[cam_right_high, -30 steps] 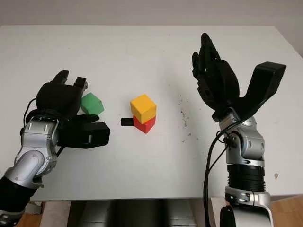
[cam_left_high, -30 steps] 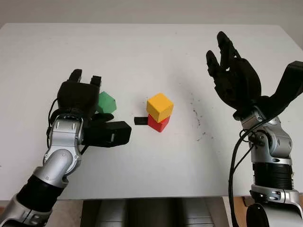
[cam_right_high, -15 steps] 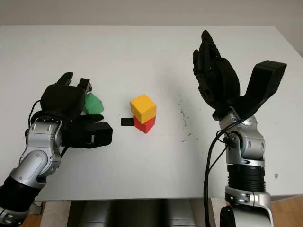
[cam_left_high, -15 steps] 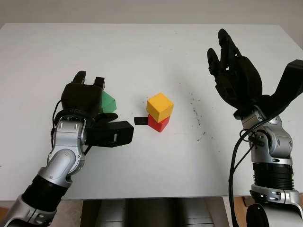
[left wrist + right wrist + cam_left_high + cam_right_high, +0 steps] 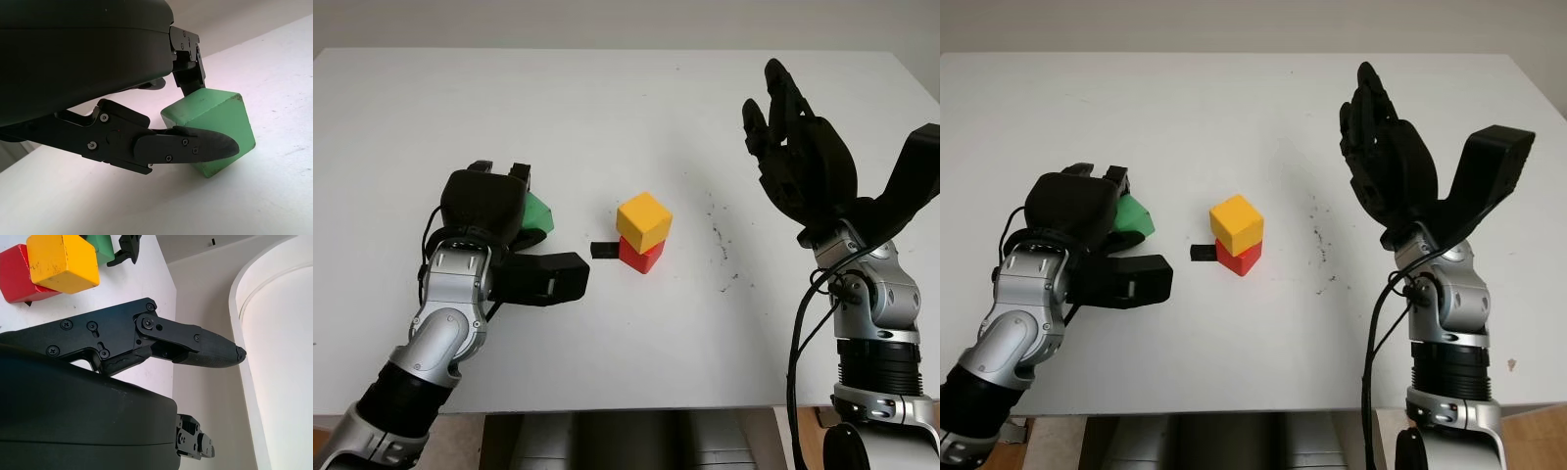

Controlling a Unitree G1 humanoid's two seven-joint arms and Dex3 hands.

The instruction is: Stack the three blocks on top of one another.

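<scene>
In the left eye view, the left hand (image 5: pixel 489 230) sits at the left of the frame on the white counter (image 5: pixel 607 108), its fingers closed around the green block (image 5: pixel 537 212). At centre, the yellow block (image 5: pixel 643 221) rests on the red block (image 5: pixel 640 255), a small black piece (image 5: pixel 603 250) just beside them. The right hand (image 5: pixel 803 162) hangs raised at the upper right, open.

In the left wrist view, two fingers (image 5: pixel 186 144) touch the green block, which rests on the counter.

In the right wrist view, the yellow block sits atop the red block in the upper left corner.
</scene>
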